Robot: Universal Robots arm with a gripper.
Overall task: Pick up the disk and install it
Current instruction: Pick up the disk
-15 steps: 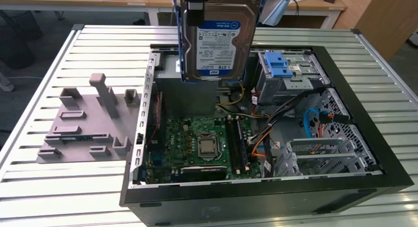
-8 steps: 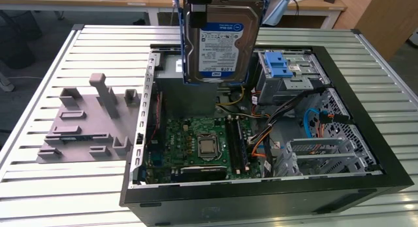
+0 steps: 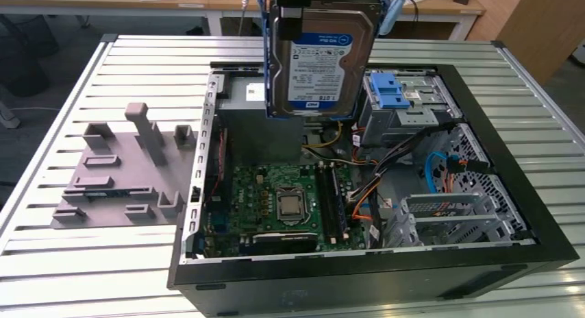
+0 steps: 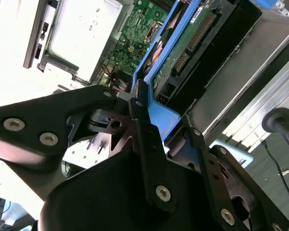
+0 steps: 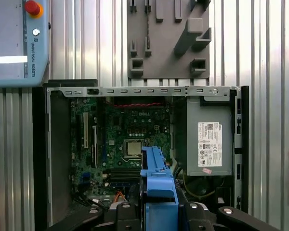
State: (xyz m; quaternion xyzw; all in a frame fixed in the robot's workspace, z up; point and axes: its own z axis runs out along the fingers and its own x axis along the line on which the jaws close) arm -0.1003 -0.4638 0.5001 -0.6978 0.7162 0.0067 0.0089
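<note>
- The gripper is closed down on the blue plastic frame at one end of the disk. Its fingers press from either side, and it has hold of nothing else.
- In the exterior view the disk hangs upright by that end, label toward the camera. It is in the air above the open computer case, toward the end where the grey box and the drive bay sit. It touches nothing below it.
- Our first worry is the grip itself. The fingers bear on plastic, not metal, and the whole weight hangs beneath them. We judge that a jolt could make the frame flex or slide, so that the disk tilts or drops.
- A drop from here would land on the circuit board or the cables. That could damage them and the disk alike.
- The bay looks a tight fit. If the disk goes in skewed, the frame's edges could catch on the metal walls or on the blue latch and jam. The fingers could also slip under the push.
- The loose cables lie near the bay, and one could get pinched beneath the disk.
- From these views we cannot tell how squarely the disk sits between the fingers. A small twist may be there already, and that alone would be enough to cause the jam.
</note>
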